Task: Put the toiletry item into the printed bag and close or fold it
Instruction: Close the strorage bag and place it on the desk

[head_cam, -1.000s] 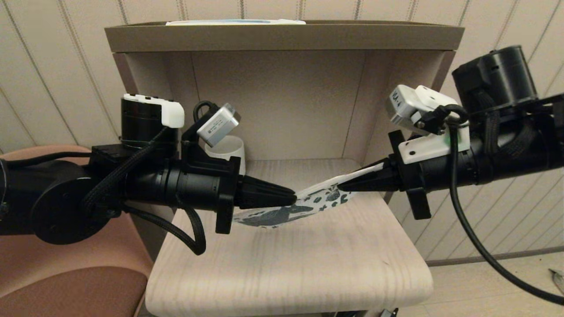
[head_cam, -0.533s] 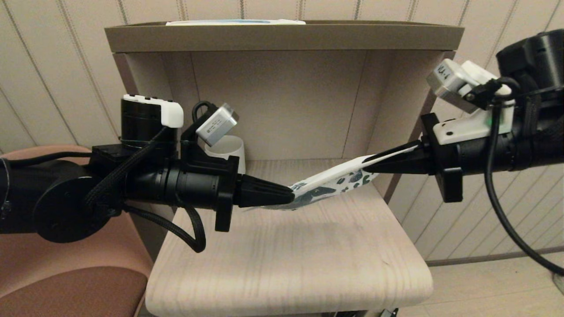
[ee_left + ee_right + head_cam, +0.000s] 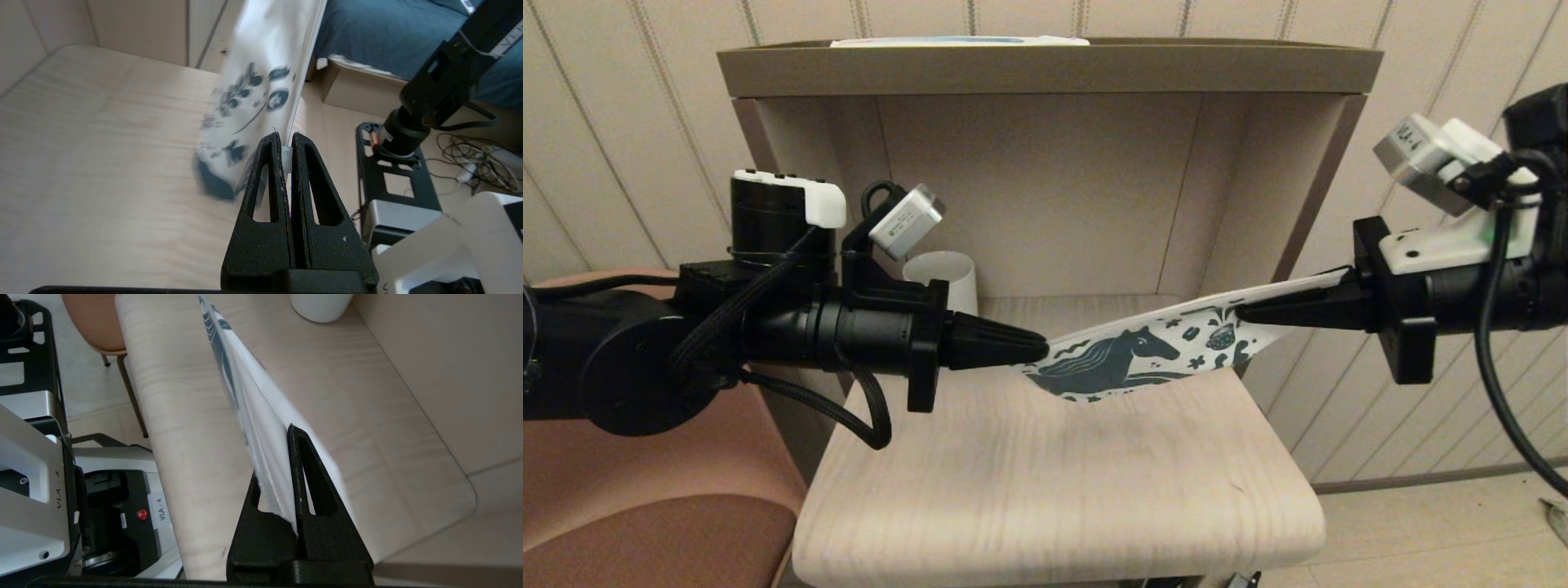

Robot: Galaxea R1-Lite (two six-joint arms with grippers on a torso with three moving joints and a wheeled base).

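Observation:
The printed bag [image 3: 1143, 359], white with a dark teal horse, hangs stretched in the air above the wooden shelf board [image 3: 1054, 498]. My left gripper [image 3: 1041, 353] is shut on a small white tab at the bag's left end, seen in the left wrist view between the closed fingers [image 3: 286, 152]. My right gripper [image 3: 1245, 310] is shut on the bag's right end, and its fingers pinch the white edge [image 3: 282, 490]. The bag [image 3: 253, 98] slopes up toward the right. The toiletry item is out of view.
A white mug [image 3: 943, 282] stands at the back left of the shelf, behind my left wrist. The cabinet's side walls [image 3: 1307, 212] and top panel [image 3: 1045, 69] enclose the space. A brown chair [image 3: 645, 506] sits at the left.
My right gripper has drawn far to the right and up with its end of the bag. The bag went from slack and crumpled to stretched out, its horse print now facing me.

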